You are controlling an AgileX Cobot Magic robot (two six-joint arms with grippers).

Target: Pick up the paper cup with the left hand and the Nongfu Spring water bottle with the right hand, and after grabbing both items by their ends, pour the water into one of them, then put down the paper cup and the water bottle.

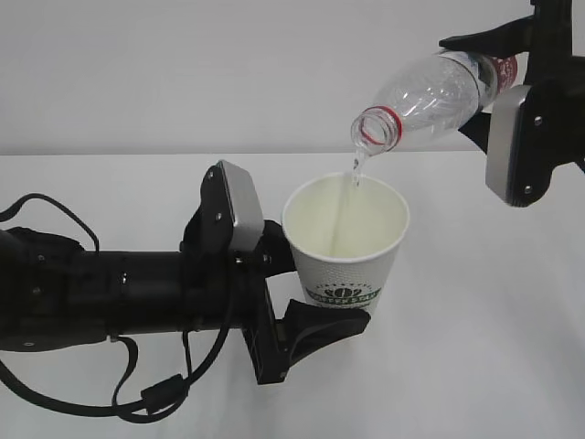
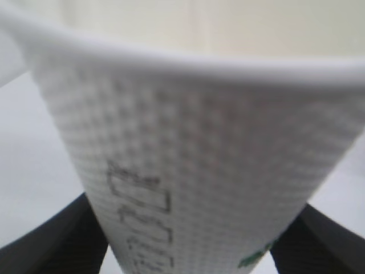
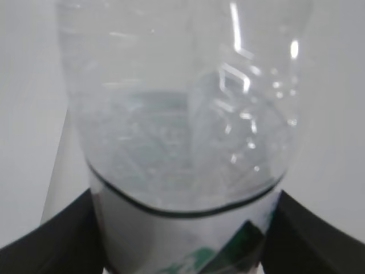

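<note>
**Exterior view: bottle tipped over the cup, water running**

Nearest the camera, the left hand (image 1: 302,302) reaches in from the left, its black fingers clamped on the lower end of the paper cup (image 1: 347,242). The cup stands upright and is held off the white table (image 1: 475,366), mouth open to the top. In the left wrist view its wall (image 2: 199,171) is white paper embossed with a fine dimple grid, tapering downward between the two dark fingers (image 2: 51,245), with a rolled rim and a trace of green print low on the side.

Above and to the far right, the right hand (image 1: 512,87) grips the Nongfu Spring water bottle (image 1: 430,96) by its base end. The bottle's long axis runs from upper right down to lower left, so the red-ringed neck sits just above the cup's opening, slightly right of its middle. A thin stream of water (image 1: 352,174) falls from the mouth into the cup.

Clear, thin, ribbed plastic fills the right wrist view, with the bottle (image 3: 182,114) held between dark fingers (image 3: 57,245).

The pour depends on the neck staying inside the rim's outline; the bottle should probably be righted before anything is set down.
</note>
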